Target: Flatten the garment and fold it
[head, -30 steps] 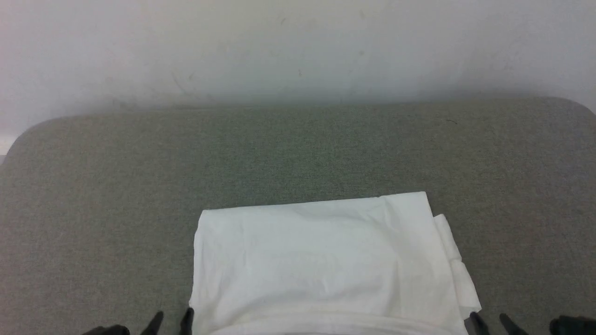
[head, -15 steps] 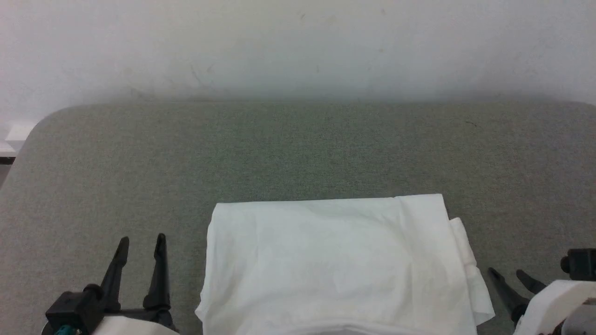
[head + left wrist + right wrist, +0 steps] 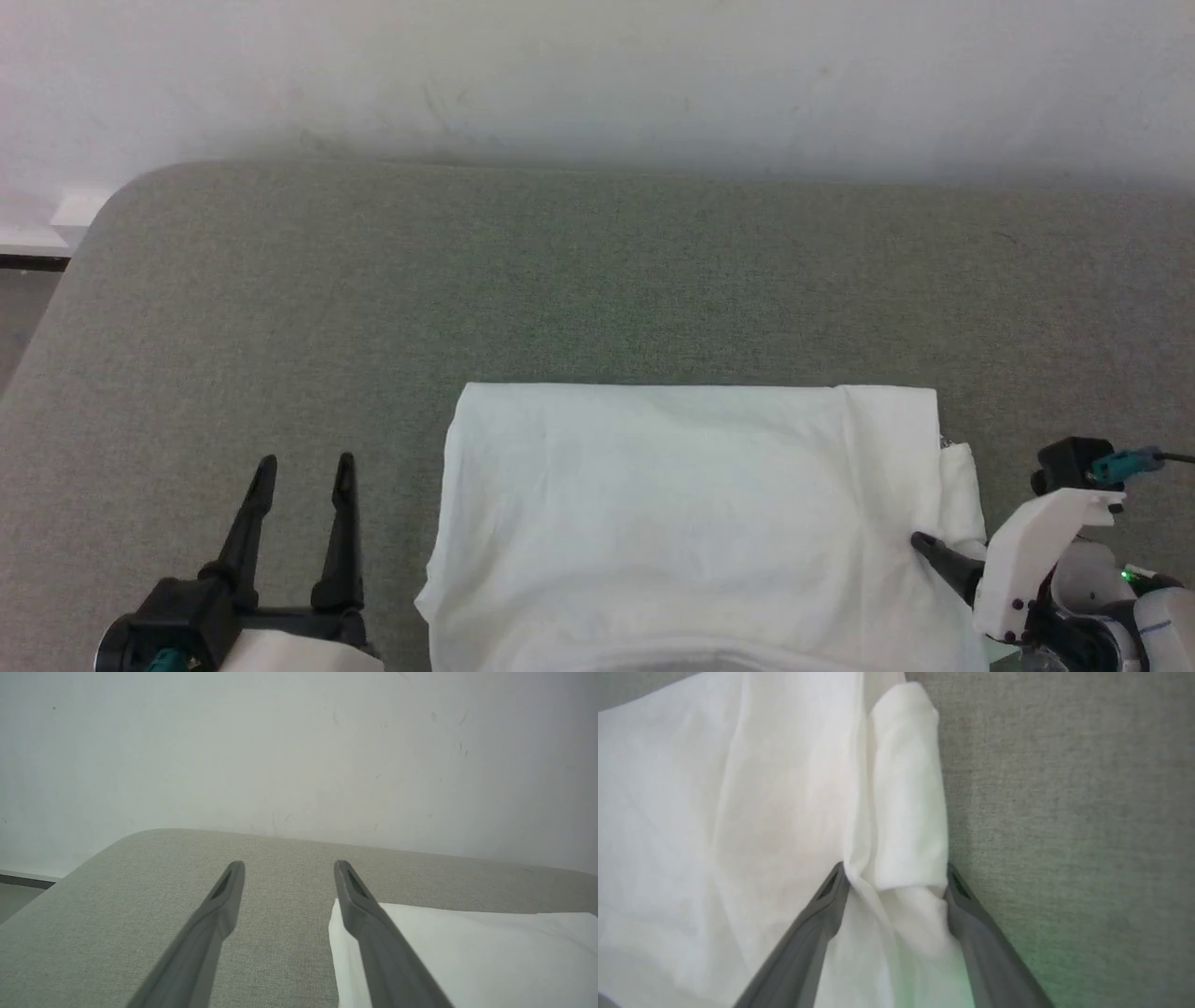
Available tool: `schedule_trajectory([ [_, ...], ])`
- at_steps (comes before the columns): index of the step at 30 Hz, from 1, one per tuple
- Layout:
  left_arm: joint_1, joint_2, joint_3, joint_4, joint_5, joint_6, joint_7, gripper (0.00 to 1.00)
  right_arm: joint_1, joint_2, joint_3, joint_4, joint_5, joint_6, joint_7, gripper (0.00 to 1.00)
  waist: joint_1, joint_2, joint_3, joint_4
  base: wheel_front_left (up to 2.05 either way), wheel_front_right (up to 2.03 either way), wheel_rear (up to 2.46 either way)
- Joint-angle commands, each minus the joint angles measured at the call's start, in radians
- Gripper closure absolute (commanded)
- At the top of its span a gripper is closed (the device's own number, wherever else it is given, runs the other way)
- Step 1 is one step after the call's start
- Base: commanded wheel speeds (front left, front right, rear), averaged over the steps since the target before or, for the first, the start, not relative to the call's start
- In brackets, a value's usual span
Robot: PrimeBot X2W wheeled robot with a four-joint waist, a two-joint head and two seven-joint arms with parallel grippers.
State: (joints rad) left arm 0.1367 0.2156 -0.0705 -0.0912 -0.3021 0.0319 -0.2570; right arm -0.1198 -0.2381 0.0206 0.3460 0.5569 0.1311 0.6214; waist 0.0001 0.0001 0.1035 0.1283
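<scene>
The garment [image 3: 691,513] is a white rectangle of folded fabric lying flat on the grey table [image 3: 597,280], near its front edge. A narrow folded strip [image 3: 906,802] sticks out along its right side. My left gripper [image 3: 307,461] hovers open just left of the garment, fingers pointing to the far wall; in the left wrist view, the left gripper [image 3: 289,865] has nothing between its fingers and the garment [image 3: 467,952] lies to its right. My right gripper [image 3: 894,868] stands open at the garment's right edge, one finger on each side of the strip. One dark fingertip [image 3: 922,541] rests on the cloth.
A pale wall [image 3: 597,75] runs right behind the table. The table's far left corner [image 3: 112,196] is rounded, with floor [image 3: 19,317] beyond it. Bare grey tabletop stretches behind the garment and to its left.
The head camera has shifted. Both grippers have come further into view from the bottom edge. The right gripper has come in over the garment's right edge, around the protruding strip.
</scene>
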Motion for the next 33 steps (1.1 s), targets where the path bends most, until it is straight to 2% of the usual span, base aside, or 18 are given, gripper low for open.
schedule_trajectory([
  [1, -0.014, -0.006, 0.004, -0.003, 0.008, -0.007, -0.005, 0.0, 0.025, 0.027, 0.034, 0.041, 0.013, 0.0, 0.033, 0.0, -0.0001, -0.0001, 0.002, 0.003, 0.0, 0.0, 0.0],
  [2, -0.014, -0.01, 0.008, -0.002, 0.015, -0.01, -0.005, 0.0, 0.026, 0.031, 0.049, 0.061, 0.025, 0.0, 0.061, 0.0, -0.0001, -0.0001, 0.001, 0.005, 0.0, 0.0, 0.0],
  [3, -0.012, -0.013, 0.012, 0.001, 0.021, -0.012, -0.005, 0.0, 0.029, 0.035, 0.065, 0.08, 0.036, 0.0, 0.092, 0.19, -0.0001, -0.0001, -0.001, 0.005, 0.0, 0.0, 0.0],
  [4, -0.01, -0.018, 0.016, 0.002, 0.024, -0.015, -0.005, 0.0, 0.03, 0.037, 0.078, 0.093, 0.049, 0.0, 0.119, 0.67, -0.0001, -0.0001, -0.002, 0.005, 0.0, 0.0, 0.0],
  [5, -0.009, -0.022, 0.02, 0.003, 0.027, -0.019, -0.005, 0.0, 0.029, 0.038, 0.086, 0.1, 0.062, 0.0, 0.137, 1.0, -0.0001, -0.0001, -0.004, 0.005, 0.0, 0.0, 0.0],
  [8, -0.003, -0.031, 0.031, 0.012, 0.037, -0.027, -0.005, 0.0, 0.02, 0.029, 0.1, 0.091, 0.08, 0.0, 0.146, 1.0, -0.0001, -0.0001, -0.014, 0.002, 0.0, 0.0, 0.0],
  [14, 0.011, -0.043, 0.046, 0.026, 0.051, -0.041, -0.005, 0.0, 0.021, -0.016, 0.061, 0.0, 0.069, 0.0, 0.068, 1.0, -0.0001, -0.0001, -0.043, -0.01, 0.0, 0.0, 0.0],
  [19, 0.026, -0.047, 0.059, 0.032, 0.06, -0.046, -0.005, 0.0, 0.068, -0.06, -0.037, -0.076, 0.045, 0.0, 0.046, 1.0, -0.0001, -0.0001, -0.059, -0.026, 0.0, 0.0, 0.0],
  [25, 0.033, -0.047, 0.065, 0.047, 0.073, -0.049, -0.005, 0.0, 0.131, -0.076, -0.228, -0.099, 0.012, 0.0, 0.079, 1.0, -0.0001, -0.0001, -0.069, -0.037, 0.0, 0.0, 0.0],
  [28, 0.032, -0.049, 0.065, 0.055, 0.075, -0.053, -0.005, 0.0, 0.135, -0.037, -0.296, -0.103, 0.066, 0.0, 0.133, 1.0, -0.0001, -0.0001, -0.075, -0.038, 0.0, 0.0, 0.0],
  [33, 0.031, -0.053, 0.064, 0.066, 0.076, -0.059, -0.005, 0.0, 0.119, 0.097, -0.328, -0.17, 0.312, 0.0, 0.322, 1.0, -0.0001, -0.0001, -0.085, -0.036, 0.0, 0.0, 0.0],
])
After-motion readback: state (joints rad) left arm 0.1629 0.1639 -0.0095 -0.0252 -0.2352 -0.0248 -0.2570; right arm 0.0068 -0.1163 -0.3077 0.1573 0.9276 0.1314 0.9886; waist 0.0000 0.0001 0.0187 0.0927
